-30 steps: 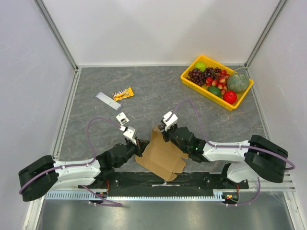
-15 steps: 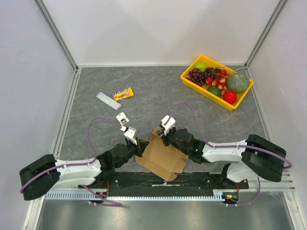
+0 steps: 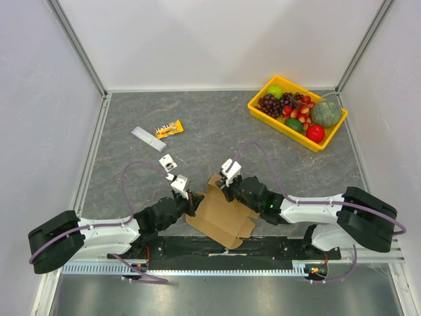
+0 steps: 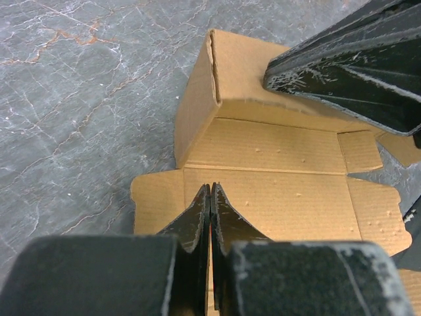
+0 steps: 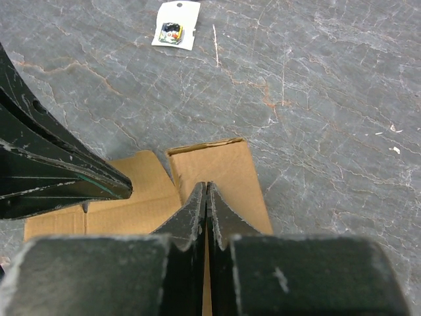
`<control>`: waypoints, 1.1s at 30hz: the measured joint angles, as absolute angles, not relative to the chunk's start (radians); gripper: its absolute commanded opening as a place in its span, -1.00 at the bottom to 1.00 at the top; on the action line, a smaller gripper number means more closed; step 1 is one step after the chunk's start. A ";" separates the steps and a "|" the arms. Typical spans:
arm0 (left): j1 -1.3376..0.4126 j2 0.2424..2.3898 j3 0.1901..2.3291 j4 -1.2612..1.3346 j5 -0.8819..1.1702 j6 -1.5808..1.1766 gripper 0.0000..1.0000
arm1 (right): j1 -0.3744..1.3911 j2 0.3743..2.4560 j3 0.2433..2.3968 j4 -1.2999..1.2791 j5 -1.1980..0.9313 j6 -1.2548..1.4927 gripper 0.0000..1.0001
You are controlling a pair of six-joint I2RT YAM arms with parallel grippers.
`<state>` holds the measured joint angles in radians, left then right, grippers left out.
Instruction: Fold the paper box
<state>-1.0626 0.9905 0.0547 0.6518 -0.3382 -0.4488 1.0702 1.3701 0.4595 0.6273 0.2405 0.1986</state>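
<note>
The paper box (image 3: 220, 214) sits half-folded on the worktop (image 3: 217, 125). The left claw (image 4: 210, 189), fingers pressed together, is at the box's left side. The right claw (image 5: 206, 186), likewise together, is over its far flap.

The right gripper (image 5: 206, 191) is over the paper box (image 5: 227, 174) on the gray table (image 5: 316, 99), with the left gripper (image 5: 99, 179) alongside and a white packet (image 5: 175, 25) beyond.
</note>
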 measured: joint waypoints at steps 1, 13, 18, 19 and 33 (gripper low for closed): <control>-1.063 0.989 0.055 0.652 -0.339 -0.449 -0.96 | 1.070 1.357 0.462 0.609 0.241 0.197 -0.78; -1.063 0.914 0.055 0.617 -0.308 -0.447 -0.96 | 1.067 1.100 0.550 0.320 0.380 0.224 -0.20; -1.093 0.877 0.064 0.569 -0.247 -0.440 -0.75 | 1.051 0.981 0.569 0.150 0.506 0.280 -0.15; -1.112 0.879 0.071 0.558 -0.237 -0.440 -0.65 | 1.048 0.955 0.569 0.123 0.528 0.290 -0.14; -1.479 1.374 0.291 0.508 -0.482 -0.555 0.14 | 1.027 0.760 0.559 -0.054 0.684 0.349 -0.10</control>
